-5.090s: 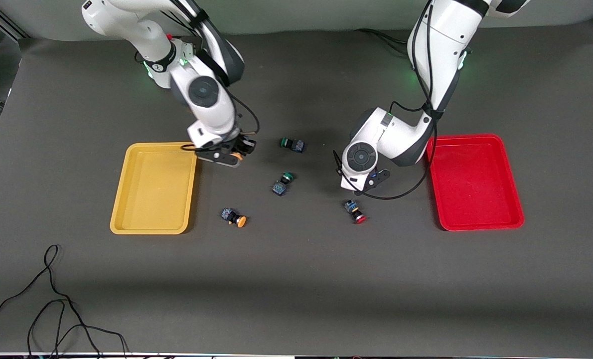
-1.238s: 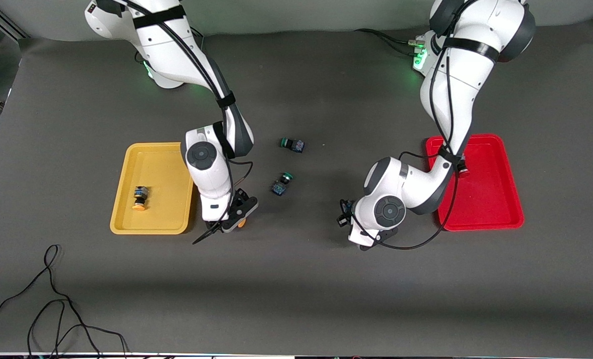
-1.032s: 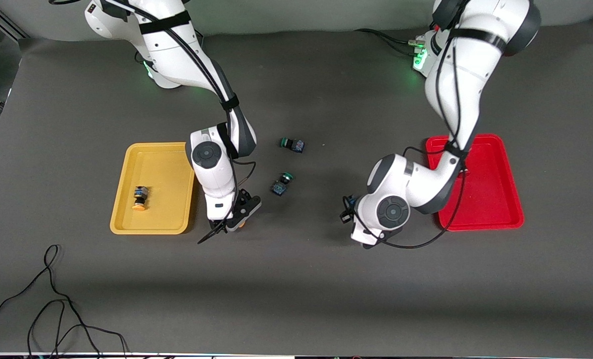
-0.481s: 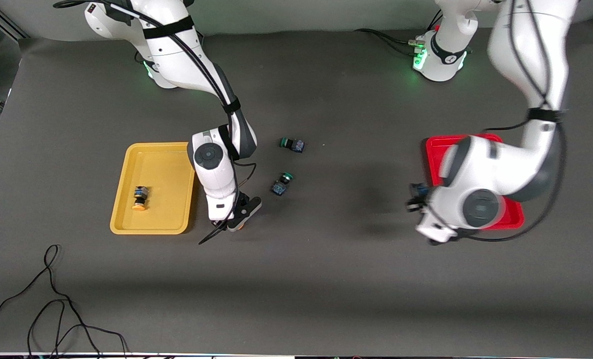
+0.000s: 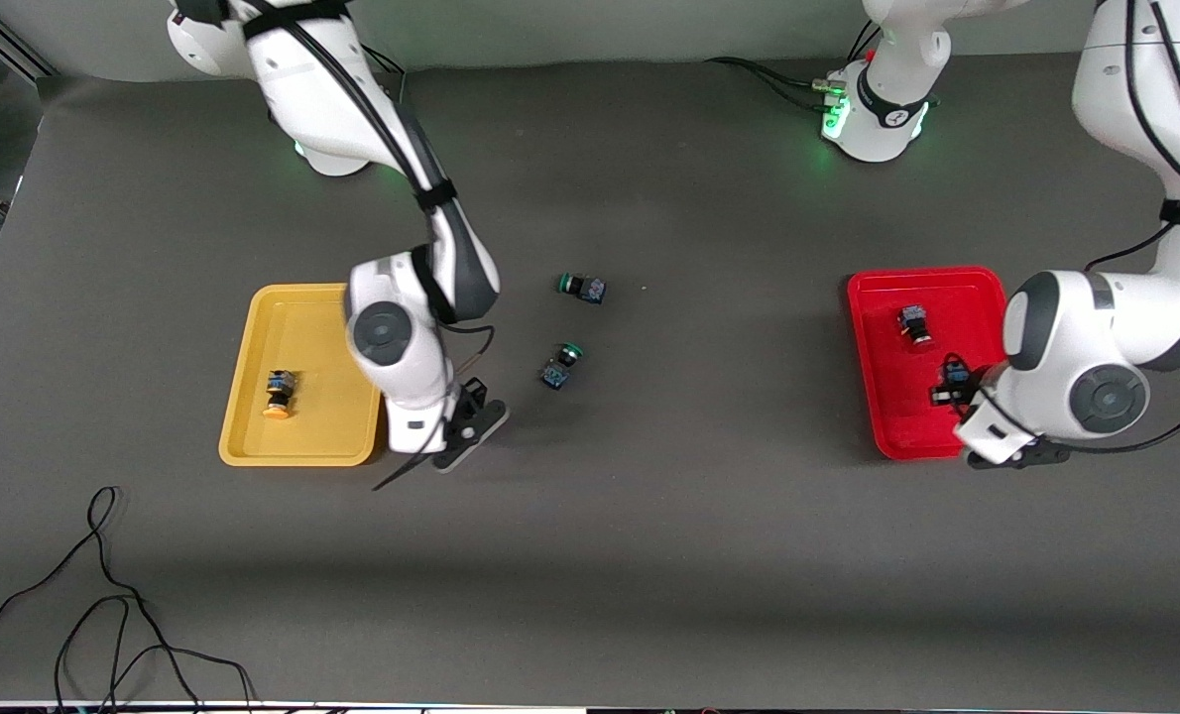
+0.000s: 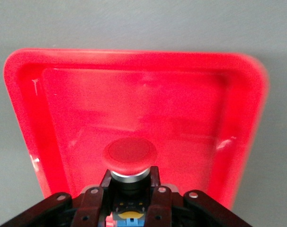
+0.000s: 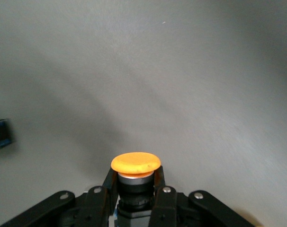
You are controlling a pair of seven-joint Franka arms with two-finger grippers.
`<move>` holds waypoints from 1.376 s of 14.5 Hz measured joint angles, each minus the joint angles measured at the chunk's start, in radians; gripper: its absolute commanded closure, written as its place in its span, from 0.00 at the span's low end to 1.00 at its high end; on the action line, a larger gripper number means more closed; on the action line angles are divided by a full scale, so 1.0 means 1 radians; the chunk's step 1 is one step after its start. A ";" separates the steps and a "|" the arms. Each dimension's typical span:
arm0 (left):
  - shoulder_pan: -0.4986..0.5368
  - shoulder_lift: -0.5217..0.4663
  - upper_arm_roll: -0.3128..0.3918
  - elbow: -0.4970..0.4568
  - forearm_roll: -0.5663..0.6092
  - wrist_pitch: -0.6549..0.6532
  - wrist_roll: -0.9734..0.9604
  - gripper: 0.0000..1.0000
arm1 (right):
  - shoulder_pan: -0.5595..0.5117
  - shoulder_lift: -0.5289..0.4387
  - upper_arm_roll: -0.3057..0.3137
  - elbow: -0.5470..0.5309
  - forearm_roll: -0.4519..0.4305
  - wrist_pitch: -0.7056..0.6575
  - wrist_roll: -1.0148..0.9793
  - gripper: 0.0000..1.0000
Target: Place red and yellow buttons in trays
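Elbows bent, my left tool [image 6: 129,196] grips a red-capped button [image 6: 130,155] over the red tray [image 5: 887,416]; my right tool [image 7: 134,194] grips a yellow-capped button [image 7: 135,163] over the worktop [image 5: 649,555] beside the yellow tray [image 5: 253,397]. Two green-capped switches [image 5: 560,365] lie between the trays.

The red tray [image 6: 49,142] looks like smooth, shiny plastic. The yellow tray [image 5: 253,436] looks like plastic too. The table [image 5: 649,555] has a dull, dark grey cover. The 2 arms have smooth, glossy white shells.
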 measured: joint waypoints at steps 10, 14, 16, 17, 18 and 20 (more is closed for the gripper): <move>0.068 -0.012 -0.002 -0.110 0.020 0.101 0.062 0.00 | -0.034 -0.108 -0.350 -0.054 0.076 -0.302 0.077 0.87; 0.067 -0.087 -0.012 -0.102 0.021 0.065 0.062 0.00 | -0.027 -0.087 -0.345 -0.300 0.181 -0.035 0.077 0.87; 0.064 -0.159 -0.025 -0.080 0.021 0.006 0.062 0.00 | -0.015 -0.058 -0.311 -0.370 0.220 0.048 0.077 0.84; 0.062 -0.199 -0.032 -0.065 0.021 -0.022 0.062 0.00 | -0.008 -0.040 -0.302 -0.383 0.235 0.064 0.077 0.65; 0.059 -0.240 -0.037 -0.054 0.020 -0.040 0.062 0.00 | -0.003 -0.024 -0.297 -0.385 0.241 0.072 0.077 0.04; 0.052 -0.310 -0.043 -0.050 0.013 -0.065 0.062 0.00 | -0.001 -0.015 -0.293 -0.383 0.250 0.072 0.078 0.00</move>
